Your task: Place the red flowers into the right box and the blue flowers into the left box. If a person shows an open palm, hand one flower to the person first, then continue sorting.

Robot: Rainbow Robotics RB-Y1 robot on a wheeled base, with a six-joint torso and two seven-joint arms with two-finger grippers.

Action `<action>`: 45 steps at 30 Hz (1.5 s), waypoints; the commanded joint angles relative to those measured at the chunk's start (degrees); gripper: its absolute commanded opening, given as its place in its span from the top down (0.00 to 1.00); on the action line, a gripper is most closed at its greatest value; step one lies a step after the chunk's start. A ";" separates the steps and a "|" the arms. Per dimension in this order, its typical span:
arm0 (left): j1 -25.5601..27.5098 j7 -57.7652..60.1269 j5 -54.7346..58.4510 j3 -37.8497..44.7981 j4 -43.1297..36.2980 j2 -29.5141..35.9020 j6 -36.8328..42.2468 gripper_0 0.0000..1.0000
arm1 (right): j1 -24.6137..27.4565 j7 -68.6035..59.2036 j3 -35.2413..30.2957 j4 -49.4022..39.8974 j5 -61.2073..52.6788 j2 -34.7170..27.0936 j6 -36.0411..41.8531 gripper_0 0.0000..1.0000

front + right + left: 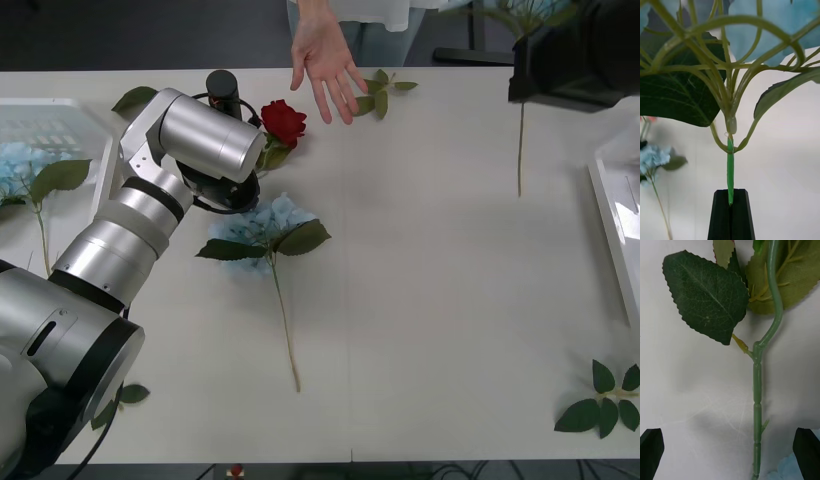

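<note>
Rose stem (757, 408) lies between the left gripper (730, 455) fingers, spread wide, not touching yet; red head (283, 121) rests at the table's (450, 300) far edge, near an open palm (325, 65). Best move, imo: close low on the stem, lift, offer to the hand first. Right gripper (731, 215) is pinched shut on a blue flower's stem (730, 176), held high at far right. Another blue flower (262, 228) lies mid-table; white trays (55, 125) at the L & R edges.
</note>
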 commanded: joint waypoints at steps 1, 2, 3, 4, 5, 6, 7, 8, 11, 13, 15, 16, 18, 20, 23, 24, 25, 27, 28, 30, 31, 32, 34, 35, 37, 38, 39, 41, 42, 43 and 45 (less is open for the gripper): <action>0.11 -0.71 -0.21 1.17 -0.80 -0.75 -0.11 0.00 | -1.83 6.13 -1.03 -1.47 -0.47 -2.13 -8.86 1.00; 0.11 -0.71 -0.21 1.17 -0.80 -0.75 -0.11 0.00 | -1.83 6.30 -1.65 -1.38 -0.21 -2.13 -12.02 1.00; 0.11 -0.71 -0.21 1.17 -0.80 -0.75 -0.11 0.00 | -1.83 6.30 -1.73 -1.12 0.50 -2.04 -16.24 1.00; 0.11 -0.71 -0.21 1.17 -0.80 -0.75 -0.11 0.00 | -1.83 6.30 -1.65 -0.85 1.20 -1.77 -20.90 1.00; 0.11 -0.71 -0.21 1.17 -0.80 -0.75 -0.11 0.00 | -1.83 6.30 -1.47 -0.15 1.90 -1.42 -24.68 1.00; 0.11 -0.71 -0.21 1.17 -0.80 -0.75 -0.11 0.00 | -1.83 6.48 -1.29 0.55 3.13 -0.72 -28.90 1.00; 0.11 -0.71 -0.21 1.17 -0.80 -0.75 -0.11 0.00 | -1.83 6.57 -1.12 0.99 4.10 -0.28 -31.01 1.00; 0.11 -0.71 -0.21 1.17 -0.80 -0.75 -0.11 0.00 | -1.83 6.66 -0.59 1.69 6.56 0.69 -35.49 1.00; 0.11 -0.71 -0.21 1.17 -0.80 -0.75 -0.11 0.00 | -2.62 6.22 1.61 3.28 13.59 2.18 -43.14 1.00; 0.11 -0.71 -0.21 1.17 -0.80 -0.75 -0.11 0.00 | -4.11 5.69 3.98 5.74 18.69 3.59 -48.94 1.00; 0.11 -0.71 -0.21 1.17 -0.80 -0.75 -0.11 0.00 | -5.96 5.51 5.56 8.37 21.94 5.17 -51.84 1.00; 0.11 -0.71 -0.21 1.17 -0.80 -0.75 -0.11 0.00 | -7.45 5.43 6.35 10.22 24.14 6.31 -52.80 1.00; 0.11 -0.71 -0.21 1.17 -0.80 -0.75 -0.11 0.00 | -10.35 5.25 8.02 13.56 27.57 8.51 -53.60 1.00; 0.11 -0.71 -0.21 1.17 -0.80 -0.75 -0.11 0.00 | -13.26 5.07 9.43 17.16 30.29 10.53 -53.60 1.00; 0.11 -0.71 -0.21 1.17 -0.80 -0.75 -0.11 0.00 | -19.50 4.72 11.98 25.16 32.49 14.49 -53.60 1.00; 0.11 -0.71 -0.21 1.17 -0.80 -0.75 -0.11 0.00 | -21.69 4.63 12.86 28.06 33.37 15.98 -53.60 1.00; 0.11 -0.71 -0.21 1.17 -0.80 -0.75 -0.11 0.00 | -22.66 4.63 13.30 29.47 33.89 16.77 -53.60 1.00; 0.11 -0.71 -0.21 1.17 -0.80 -0.75 -0.11 0.00 | -25.30 4.55 13.91 34.39 35.92 19.58 -53.86 1.00; 0.11 -0.71 -0.21 1.17 -0.80 -0.75 -0.11 0.00 | -26.35 4.46 13.91 36.24 36.79 20.90 -54.12 1.00; 0.11 -0.71 -0.21 1.17 -0.80 -0.75 -0.11 0.00 | -27.76 4.46 13.91 40.63 39.78 23.98 -55.53 1.00; 0.11 -0.71 -0.21 1.17 -0.80 -0.75 -0.11 0.00 | -28.02 4.46 13.91 41.51 40.57 24.59 -56.06 1.00; 0.11 -0.71 -0.21 1.17 -0.80 -0.75 -0.11 0.00 | -28.28 4.37 13.91 43.27 42.42 25.82 -57.38 1.00; 0.11 -0.71 -0.21 1.17 -0.80 -0.75 -0.11 0.00 | -28.28 4.28 13.91 44.32 43.56 26.70 -58.69 1.00; 0.11 -0.71 -0.21 1.17 -0.80 -0.75 -0.11 0.00 | -28.28 4.28 13.91 44.85 44.35 27.05 -59.57 1.00; 0.11 -0.71 -0.21 1.17 -0.80 -0.75 -0.11 0.00 | -28.28 4.20 14.26 44.94 44.62 27.14 -59.75 1.00; 0.11 -0.71 -0.21 1.17 -0.80 -0.75 -0.11 0.00 | -28.28 4.11 14.53 44.94 44.62 27.14 -59.75 1.00; 0.11 -0.71 -0.21 1.17 -0.80 -0.75 -0.11 0.00 | -28.28 3.93 14.79 44.94 44.53 27.14 -59.84 1.00; 0.11 -0.71 -0.21 1.17 -0.80 -0.75 -0.11 0.00 | -28.28 3.67 14.88 44.94 44.35 27.14 -59.92 1.00; 0.11 -0.71 -0.21 1.17 -0.80 -0.75 -0.11 0.00 | -28.28 3.67 14.88 44.94 44.35 27.14 -59.92 1.00; 0.11 -0.71 -0.21 1.17 -0.80 -0.75 -0.11 0.00 | -28.28 3.67 14.88 44.94 44.35 27.14 -59.92 1.00; 0.11 -0.71 -0.21 1.17 -0.80 -0.75 -0.11 0.00 | -28.28 3.67 14.88 44.94 44.35 27.14 -59.92 1.00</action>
